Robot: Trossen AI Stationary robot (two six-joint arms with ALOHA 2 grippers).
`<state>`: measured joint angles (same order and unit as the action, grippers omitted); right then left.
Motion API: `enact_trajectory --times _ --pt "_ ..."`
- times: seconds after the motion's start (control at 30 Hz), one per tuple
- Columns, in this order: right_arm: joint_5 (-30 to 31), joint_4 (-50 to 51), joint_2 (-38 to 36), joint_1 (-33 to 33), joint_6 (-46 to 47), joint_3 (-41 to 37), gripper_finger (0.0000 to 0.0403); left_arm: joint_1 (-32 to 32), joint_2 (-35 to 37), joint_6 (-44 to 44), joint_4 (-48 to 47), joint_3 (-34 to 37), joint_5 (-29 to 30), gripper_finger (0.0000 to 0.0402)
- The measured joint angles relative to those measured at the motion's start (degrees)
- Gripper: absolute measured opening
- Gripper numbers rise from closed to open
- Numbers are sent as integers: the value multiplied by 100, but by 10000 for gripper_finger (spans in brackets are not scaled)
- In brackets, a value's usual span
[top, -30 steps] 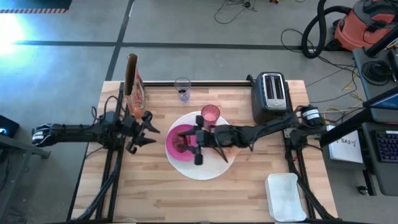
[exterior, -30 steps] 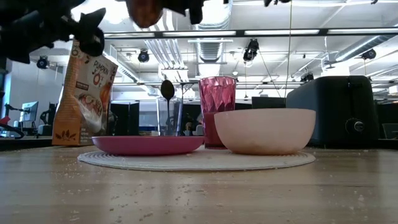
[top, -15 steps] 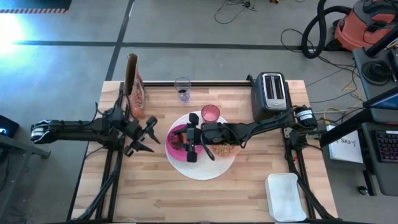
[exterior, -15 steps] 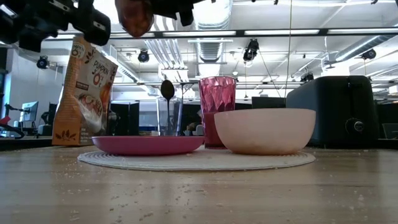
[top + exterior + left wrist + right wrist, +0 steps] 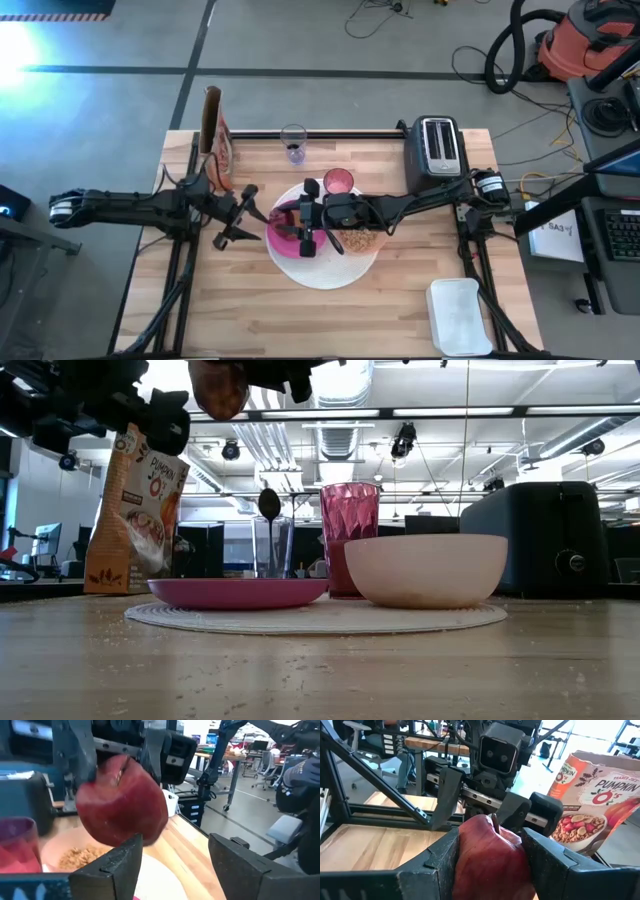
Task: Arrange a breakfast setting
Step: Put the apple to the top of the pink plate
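- A dark-red apple is being gripped between the two fingers of the right gripper, raised in the air above the magenta plate.
- The left gripper is being held just beside the plate's left edge, facing the apple, its fingers about half open and holding nothing.
- The plate, a pale pink bowl containing cereal, and a pink tumbler are being carried on a big white round disc at the table's centre.
- A cereal box, a clear glass and a black toaster are standing along the far edge.
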<state>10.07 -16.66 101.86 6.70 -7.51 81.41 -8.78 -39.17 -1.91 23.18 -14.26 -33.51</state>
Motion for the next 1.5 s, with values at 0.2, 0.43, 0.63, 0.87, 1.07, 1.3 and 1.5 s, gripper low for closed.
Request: enact_trajectory --times 0.2,0.43,0.63,0.87,1.07,1.3,1.5 --pt "-35 4 -7 0 0 -2 185 -25 81 336 320 0 306 233" --pt "-457 -33 -7 1 -322 -4 185 -26 -37 477 631 2 471 253" --pt "-581 -34 37 -34 -1033 144 185 -26 -337 441 817 -61 472 259" --pt "-685 -166 37 -73 -1577 186 185 -28 -836 441 787 -421 229 260" --pt "-805 -165 130 -111 -1926 186 185 -12 -1367 470 770 -708 -353 260" --pt "-797 -203 165 -111 -2239 181 185 -12 -1606 482 783 -833 -656 260" --pt "-805 -183 165 -120 -2291 181 185 -12 -1699 554 873 -868 -776 255"
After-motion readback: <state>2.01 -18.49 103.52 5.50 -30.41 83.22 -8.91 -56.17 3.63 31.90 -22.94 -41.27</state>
